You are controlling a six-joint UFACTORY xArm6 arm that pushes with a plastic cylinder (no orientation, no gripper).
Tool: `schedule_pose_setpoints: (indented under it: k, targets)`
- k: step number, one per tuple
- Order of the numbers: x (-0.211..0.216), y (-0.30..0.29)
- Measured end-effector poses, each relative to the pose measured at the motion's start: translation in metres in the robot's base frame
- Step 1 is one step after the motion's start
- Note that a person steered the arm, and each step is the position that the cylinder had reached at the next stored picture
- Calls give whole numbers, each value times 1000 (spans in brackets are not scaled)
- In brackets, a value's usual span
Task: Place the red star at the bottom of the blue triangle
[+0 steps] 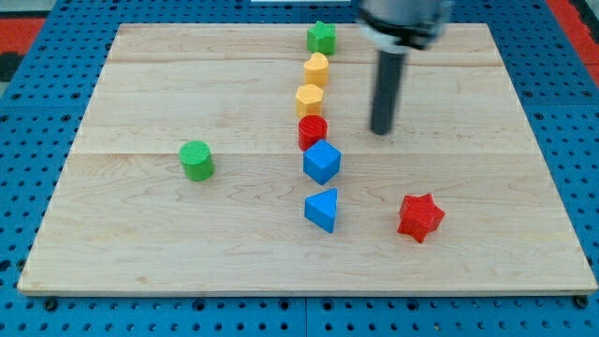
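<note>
The red star (420,217) lies on the wooden board (140,234) at the lower right. The blue triangle (322,209) lies to its left, apart from it. My tip (380,130) is above the red star in the view, well apart from it, and to the right of the red cylinder (313,130). The tip touches no block.
A column of blocks runs down the middle: a green star (321,37), a yellow hexagon (316,68), a second yellow block (310,98), the red cylinder, a blue cube (322,162). A green cylinder (197,160) stands at the left.
</note>
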State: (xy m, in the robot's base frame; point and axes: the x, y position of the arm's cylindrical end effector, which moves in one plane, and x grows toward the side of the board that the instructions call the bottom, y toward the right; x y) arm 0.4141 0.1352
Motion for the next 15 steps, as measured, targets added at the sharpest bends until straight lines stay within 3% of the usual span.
schedule_pose_setpoints:
  k: [1,2,3,4,6,8,9,11,12,14,15]
  targets:
    - [71,18]
    - [100,50]
    - [128,29]
    - [128,-17]
    - [111,-15]
    - [143,-52]
    - [152,-27]
    - [102,-67]
    - [137,-71]
    - [150,-4]
    - [156,-34]
